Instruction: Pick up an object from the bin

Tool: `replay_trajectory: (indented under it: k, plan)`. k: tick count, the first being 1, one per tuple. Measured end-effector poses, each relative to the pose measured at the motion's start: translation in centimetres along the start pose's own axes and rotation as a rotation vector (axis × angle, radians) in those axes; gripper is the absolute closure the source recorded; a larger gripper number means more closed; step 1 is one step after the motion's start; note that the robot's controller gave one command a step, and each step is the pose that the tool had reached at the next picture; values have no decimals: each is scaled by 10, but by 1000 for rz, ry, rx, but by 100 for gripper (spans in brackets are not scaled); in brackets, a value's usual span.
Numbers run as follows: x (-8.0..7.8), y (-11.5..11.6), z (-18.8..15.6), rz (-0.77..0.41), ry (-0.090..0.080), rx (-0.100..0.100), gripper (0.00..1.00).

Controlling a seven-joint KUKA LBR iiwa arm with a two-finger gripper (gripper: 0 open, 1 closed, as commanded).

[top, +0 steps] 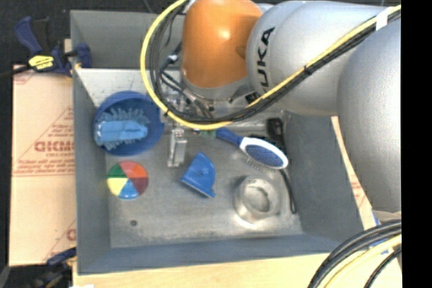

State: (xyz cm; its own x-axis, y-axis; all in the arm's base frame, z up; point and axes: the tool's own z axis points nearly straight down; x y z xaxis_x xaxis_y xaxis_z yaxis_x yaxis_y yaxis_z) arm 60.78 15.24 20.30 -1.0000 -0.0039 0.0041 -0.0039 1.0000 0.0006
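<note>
The gripper [177, 147] hangs low at mid-frame, just upper left of a blue cup [199, 176] lying on the bin floor; its opening I cannot tell; nothing looks lifted; grasping and raising remain.

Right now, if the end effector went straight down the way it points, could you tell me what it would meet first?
The end effector would probably meet the bare bin floor between the blue bowl and the blue cup, though depth is unclear.
</note>
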Motion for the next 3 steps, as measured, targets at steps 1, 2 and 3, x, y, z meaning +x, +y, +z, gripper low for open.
replay_trajectory:
  k: [1,2,3]
  plan:
    - [-2,-1,-5,5,-8,-1,0]
    - [-42,56,133,42,-6,-3,0]
    - [-43,45,47,37,-21,-4,0]
